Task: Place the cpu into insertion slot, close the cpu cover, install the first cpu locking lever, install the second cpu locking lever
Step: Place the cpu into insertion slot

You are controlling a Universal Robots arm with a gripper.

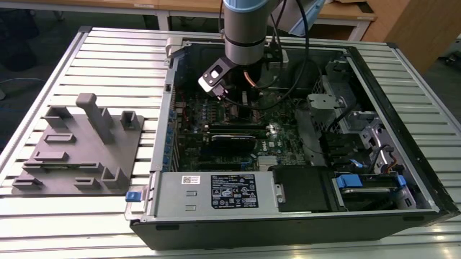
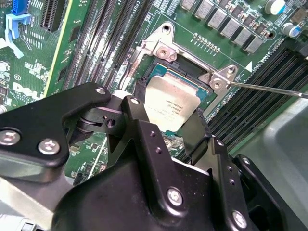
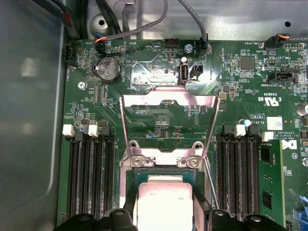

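Cpu (image 2: 171,98) first: where does it sit?

Over the insertion slot (image 2: 187,73), grey face up and low inside the socket's frame in both wrist views. Whether it is fully seated cannot be told.

And the gripper (image 2: 166,120)?

Its jaws are closed on the cpu, with one black finger against each of two opposite edges. In the exterior view the arm (image 1: 245,32) reaches down into the open computer case (image 1: 288,232), above the motherboard (image 3: 159,72).

So which step is in hand?

The first, by the look of it: placing the chip. The cpu cover (image 3: 202,100) stands swung up on its hinge, away from the slot, with bare board showing through its window. A thin locking lever (image 2: 269,89) sticks out free beside the socket, not hooked down. Nothing past the placing is done.

What does this move call for?

Squareness, most likely. The chip has to lie flat and lined up with the socket's edges before the fingers let go. Any sideways drag would probably harm the fine contacts under it. The cover's hinge sits just beside the chip, so room on that side looks tight.
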